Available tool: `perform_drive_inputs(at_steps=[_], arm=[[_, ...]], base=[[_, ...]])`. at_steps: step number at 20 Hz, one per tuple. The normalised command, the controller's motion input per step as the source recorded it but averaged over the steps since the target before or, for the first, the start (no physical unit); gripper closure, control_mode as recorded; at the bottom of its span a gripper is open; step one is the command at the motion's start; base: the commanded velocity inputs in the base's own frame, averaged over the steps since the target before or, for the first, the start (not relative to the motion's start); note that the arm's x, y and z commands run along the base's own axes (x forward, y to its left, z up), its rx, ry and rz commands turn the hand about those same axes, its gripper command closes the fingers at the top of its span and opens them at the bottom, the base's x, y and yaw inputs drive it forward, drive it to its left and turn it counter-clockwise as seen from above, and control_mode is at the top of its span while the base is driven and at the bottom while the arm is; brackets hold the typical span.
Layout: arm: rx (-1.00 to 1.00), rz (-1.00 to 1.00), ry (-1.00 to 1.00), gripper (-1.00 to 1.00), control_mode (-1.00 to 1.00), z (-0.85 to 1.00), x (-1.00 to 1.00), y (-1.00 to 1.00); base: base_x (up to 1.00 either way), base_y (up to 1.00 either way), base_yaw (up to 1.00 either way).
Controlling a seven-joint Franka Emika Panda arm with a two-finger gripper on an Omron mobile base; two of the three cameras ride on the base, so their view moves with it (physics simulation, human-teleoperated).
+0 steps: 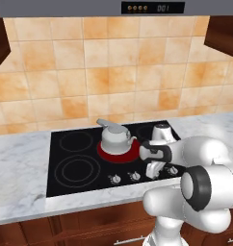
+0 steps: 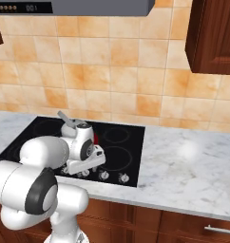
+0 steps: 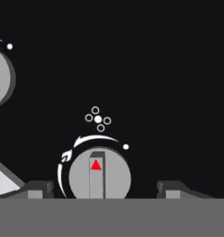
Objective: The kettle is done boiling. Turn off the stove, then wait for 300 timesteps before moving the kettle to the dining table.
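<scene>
The silver kettle (image 1: 116,137) stands on a burner that glows red (image 1: 107,154), at the centre of the black stove (image 1: 75,158). In the right base view the arm hides most of the kettle (image 2: 68,121). My gripper (image 1: 154,174) points down at the row of knobs on the stove's front edge. In the hand view its fingertips (image 3: 37,190) stand either side of one grey knob (image 3: 99,176) with a red triangle, with a gap on both sides. The gripper (image 3: 105,190) is open and holds nothing. The dining table is out of view.
Other knobs (image 1: 116,178) sit left of the gripper, and two more knobs (image 2: 103,175) to its right. Marble counter (image 2: 183,166) runs along both sides of the stove, backed by orange tiles. A grey hood (image 1: 152,7) and dark cabinets (image 2: 214,35) hang overhead.
</scene>
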Motion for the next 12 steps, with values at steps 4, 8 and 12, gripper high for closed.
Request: perform_drive_inputs(at_steps=[4, 8, 12], arm=[[0.00, 0.03, 0.00, 1.00, -1.00, -0.25, -0.01, 0.27], [0.00, 0.01, 0.00, 1.00, -1.00, -0.09, 0.00, 0.22], [0.00, 0.00, 0.00, 1.00, -1.00, -0.05, 0.00, 0.03]], base=[[0.00, 0.00, 0.00], [0.00, 0.00, 0.00], [0.00, 0.00, 0.00]])
